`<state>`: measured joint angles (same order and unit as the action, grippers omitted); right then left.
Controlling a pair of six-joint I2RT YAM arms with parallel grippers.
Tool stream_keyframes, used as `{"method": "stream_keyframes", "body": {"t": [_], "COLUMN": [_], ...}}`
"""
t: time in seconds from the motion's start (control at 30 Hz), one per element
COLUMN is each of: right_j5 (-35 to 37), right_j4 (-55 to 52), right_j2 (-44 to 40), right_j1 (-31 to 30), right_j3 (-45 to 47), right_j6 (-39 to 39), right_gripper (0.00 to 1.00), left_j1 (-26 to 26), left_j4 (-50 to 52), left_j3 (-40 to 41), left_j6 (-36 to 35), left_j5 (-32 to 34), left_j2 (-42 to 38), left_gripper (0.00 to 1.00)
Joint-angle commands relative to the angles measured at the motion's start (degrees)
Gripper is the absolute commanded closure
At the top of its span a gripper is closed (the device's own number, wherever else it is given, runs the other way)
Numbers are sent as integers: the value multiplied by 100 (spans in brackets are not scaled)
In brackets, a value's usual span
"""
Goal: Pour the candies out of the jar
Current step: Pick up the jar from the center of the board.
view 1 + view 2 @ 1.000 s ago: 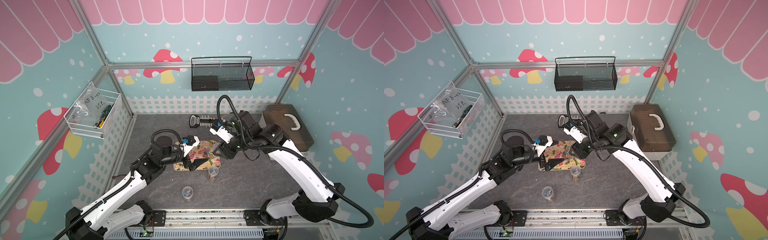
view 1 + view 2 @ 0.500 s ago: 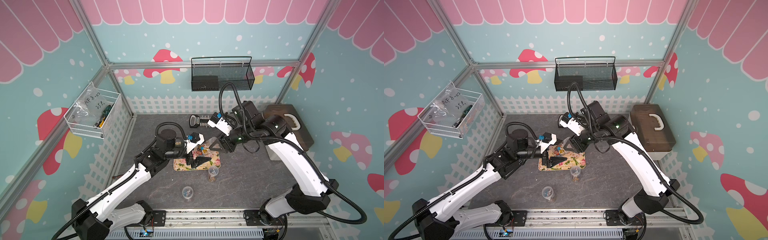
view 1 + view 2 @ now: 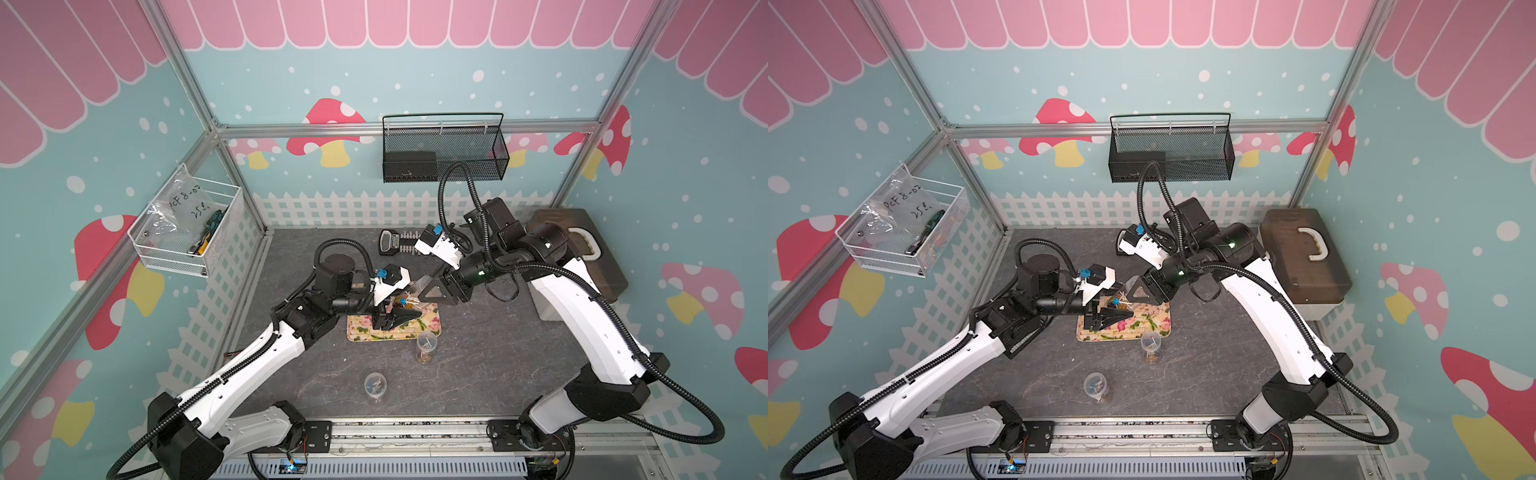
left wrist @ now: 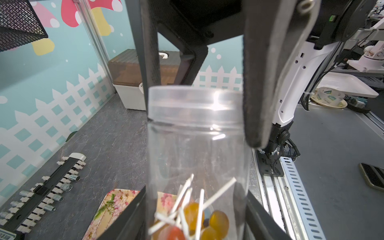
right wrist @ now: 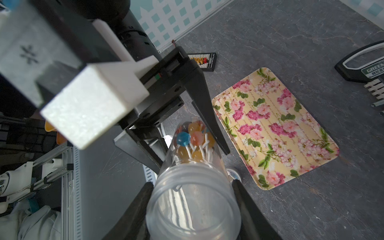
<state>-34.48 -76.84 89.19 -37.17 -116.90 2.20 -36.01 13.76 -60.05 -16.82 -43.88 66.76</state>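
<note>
On the clear plastic bag (image 3: 189, 208) in the white wire basket (image 3: 166, 254), well off to the outer side of the left claw (image 3: 409, 311) and higher up the wall, handwritten in black: "PCF 8-02", beneath it "25" and one more character, not surely legible. On the black handle (image 5: 366, 66) of the socket rack, behind the right claw (image 5: 191, 184) toward the back wall, white capitals "GREEN", cut off at the frame edge; smaller characters underneath, too small to read. On the grey housing beside the white block (image 5: 87, 99) mounted above the left claw, a dark star-like mark, no letters. On the small black case (image 5: 202, 60) near the left claw, fine white print, illegible.
</note>
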Motion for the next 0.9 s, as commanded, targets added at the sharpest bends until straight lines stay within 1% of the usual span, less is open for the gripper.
{"method": "stream_keyframes", "body": {"t": [0.0,0.17,0.4,0.5,0.6,0.7,0.8,0.87], "right_j5": [-508,-613,-516,-466,-402,-333,-262,-209], "right_j4": [39,35,29,33,61,156,312,554], "right_j2": [-31,-61,-59,-48,-31,-50,-82,-160], "right_j1": [17,17,22,18,29,34,37,40], "right_j3": [-166,-71,-67,-77,-105,-105,-72,56], "right_j6": [253,308,325,309,294,234,127,-34], "right_gripper": [62,62,62,62,62,62,56,41], "left_j1": [15,8,15,15,15,15,15,15], "left_j4": [282,343,338,304,-78,-843,-1408,-1608], "left_j3": [-99,-118,-120,-92,61,425,703,811], "left_j6": [-238,-287,-199,-158,91,486,799,963], "left_j5": [-203,-147,-270,-283,-148,38,230,370], "left_j2": [-23,-76,-67,-76,-151,-317,-424,-460], "left_gripper": [34,34,48,50,51,52,52,53]}}
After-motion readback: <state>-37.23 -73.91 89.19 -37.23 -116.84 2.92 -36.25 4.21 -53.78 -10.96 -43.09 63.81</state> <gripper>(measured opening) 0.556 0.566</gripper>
